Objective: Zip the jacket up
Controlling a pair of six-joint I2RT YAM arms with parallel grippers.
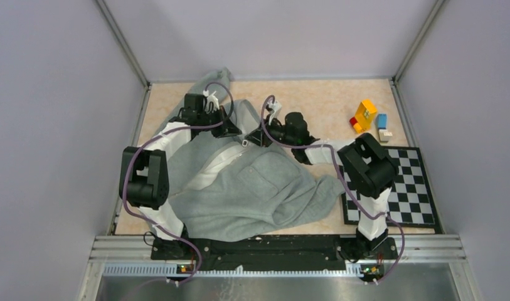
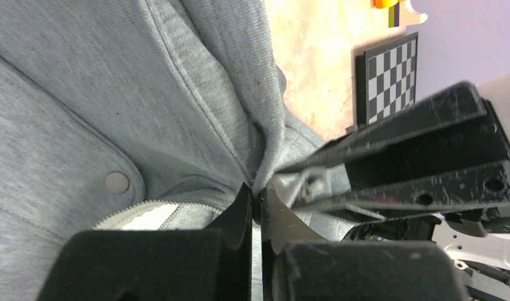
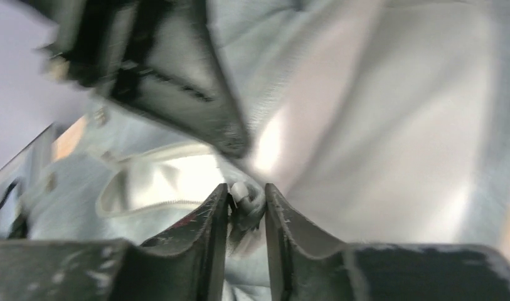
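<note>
The light grey jacket (image 1: 252,188) lies rumpled across the table's left and middle, with its white lining (image 1: 217,157) showing along the open front. Both grippers meet at its far part. My left gripper (image 1: 237,132) (image 2: 258,191) is shut, pinching a fold of the jacket's edge (image 2: 268,144) beside the zipper teeth (image 2: 145,210) and a snap button (image 2: 116,182). My right gripper (image 1: 257,139) (image 3: 247,191) stands just opposite, jaws a little apart, with the small white zipper end (image 3: 241,190) and bunched fabric between them. This view is blurred.
A black and white chequered mat (image 1: 396,188) lies at the right under the right arm. Orange, red, blue and white toy blocks (image 1: 366,116) stand at the far right. Grey walls close in the table on three sides.
</note>
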